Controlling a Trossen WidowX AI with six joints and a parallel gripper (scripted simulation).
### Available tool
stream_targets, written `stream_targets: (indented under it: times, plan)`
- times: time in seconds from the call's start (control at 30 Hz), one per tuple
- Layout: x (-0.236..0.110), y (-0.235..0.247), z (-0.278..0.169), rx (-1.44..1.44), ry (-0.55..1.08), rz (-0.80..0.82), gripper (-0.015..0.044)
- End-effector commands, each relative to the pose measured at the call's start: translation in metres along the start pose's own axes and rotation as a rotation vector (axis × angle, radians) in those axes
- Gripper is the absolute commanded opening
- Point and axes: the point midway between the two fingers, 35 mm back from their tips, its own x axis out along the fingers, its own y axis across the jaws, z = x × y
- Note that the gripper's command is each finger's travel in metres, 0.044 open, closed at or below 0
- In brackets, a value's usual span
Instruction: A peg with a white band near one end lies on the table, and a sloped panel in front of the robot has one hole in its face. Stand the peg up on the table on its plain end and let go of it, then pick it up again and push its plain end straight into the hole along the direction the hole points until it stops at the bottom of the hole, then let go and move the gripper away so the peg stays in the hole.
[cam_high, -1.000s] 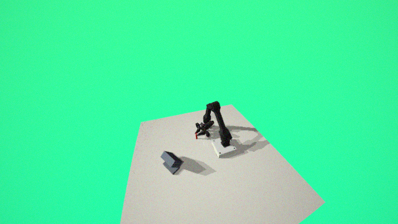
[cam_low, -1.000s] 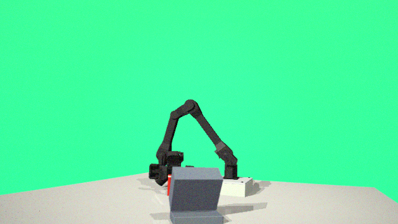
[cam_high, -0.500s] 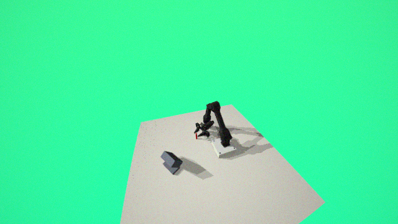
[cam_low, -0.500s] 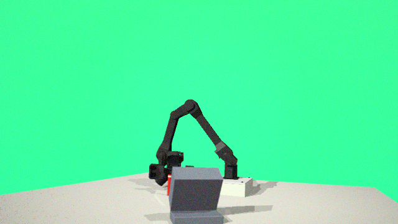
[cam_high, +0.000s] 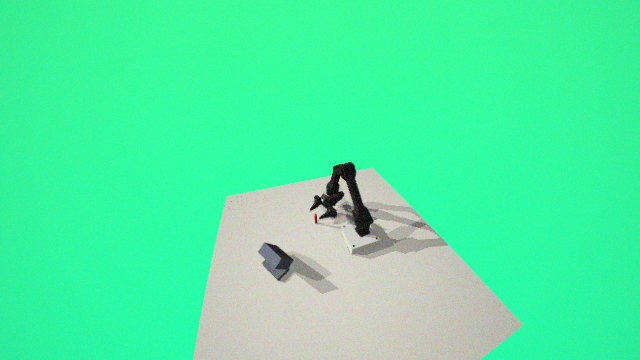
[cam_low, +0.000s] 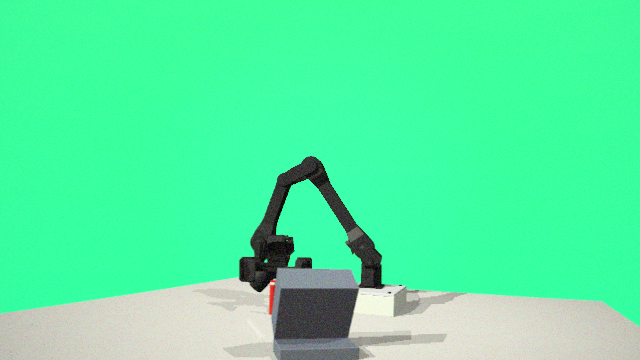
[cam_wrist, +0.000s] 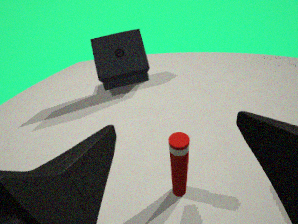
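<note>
A red peg (cam_wrist: 178, 164) stands upright on the pale table (cam_wrist: 200, 90) at the centre of the wrist view, its white band just under the top cap and its plain end planted on the surface, as the first part of the task requires. The black gripper (cam_wrist: 181, 183) is spread wide around it, one finger (cam_wrist: 73, 183) filling the lower left of the frame and the other finger (cam_wrist: 273, 156) the right edge, with open table showing between each finger and the peg, so nothing is in its grasp and the peg balances on its own.

In the top view the peg (cam_high: 315, 218) is a small red mark just left of the arm's white base (cam_high: 358, 238), near the middle of the frame, with the gripper (cam_high: 320, 207) low over it. The grey sloped panel (cam_high: 275, 260) sits well apart, toward the lower left of the table; in the wrist view its dark face (cam_wrist: 120, 56) with the single round hole (cam_wrist: 119, 51) looks back from the upper left (the hole is small and its depth cannot be judged). From the exterior camera the panel (cam_low: 314, 305) blocks most of the peg, leaving only a red sliver (cam_low: 272, 297) at its left edge.

The stand-and-release step appears complete; the likely reason the fingers flank the peg is to allow a fresh grip, probably near the banded end, so the plain end is free to enter the hole.
</note>
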Motion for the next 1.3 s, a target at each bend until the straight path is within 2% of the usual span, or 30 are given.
stream_targets:
  times: [0.0,0.17,0.27,0.4,0.53,0.9,1.27]
  plan:
    - [-0.009,-0.008,0.043,0.002,0.011,-0.012,0.0440]
    - [-0.021,0.000,0.117,0.056,0.019,-0.029,0.0440]
    - [-0.023,0.006,0.138,0.072,0.021,-0.033,0.0440]
    - [-0.023,0.007,0.138,0.073,0.025,-0.029,0.0440]
    - [-0.014,0.016,0.130,0.089,0.105,0.052,0.0440]
    - [0.004,0.038,0.101,0.120,0.414,0.254,0.0440]
    - [0.009,0.043,0.075,0.106,0.768,0.330,0.0440]
